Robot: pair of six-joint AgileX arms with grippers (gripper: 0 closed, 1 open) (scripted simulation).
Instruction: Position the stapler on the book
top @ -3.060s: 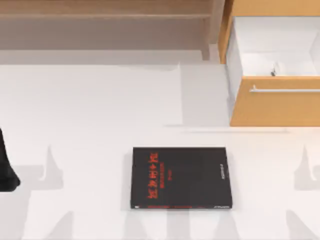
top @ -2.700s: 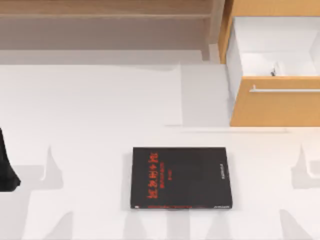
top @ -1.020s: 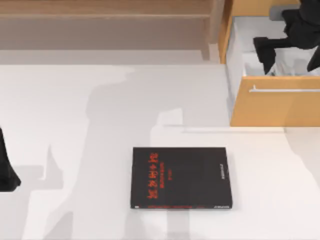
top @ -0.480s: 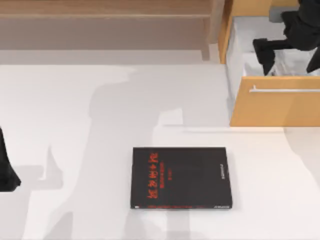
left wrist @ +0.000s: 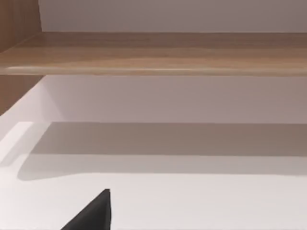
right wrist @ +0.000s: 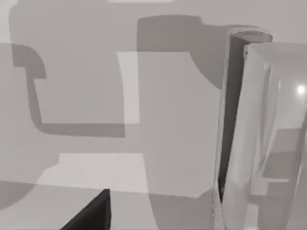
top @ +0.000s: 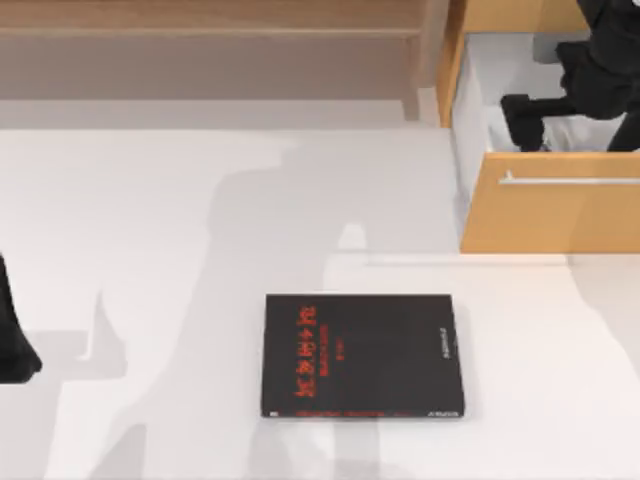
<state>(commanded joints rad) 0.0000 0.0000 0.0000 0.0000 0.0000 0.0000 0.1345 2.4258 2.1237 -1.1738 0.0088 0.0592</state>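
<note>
— What have you got on the table (top: 180,220)?

— Your book (top: 362,355) lies flat near the front edge, about the middle, cover up, nothing on it.

— And the arms?

— Your right arm is reaching into the open wooden drawer (top: 550,210) at the far right corner, with the right claw (top: 530,125) down inside its white interior. You can't tell how far open the claw is, or whether it holds anything. The right wrist view puts a pale stapler (right wrist: 249,139) standing close to the camera. Your left arm is parked at the table's left edge, a left claw (left wrist: 91,215) finger showing over bare table.
</note>
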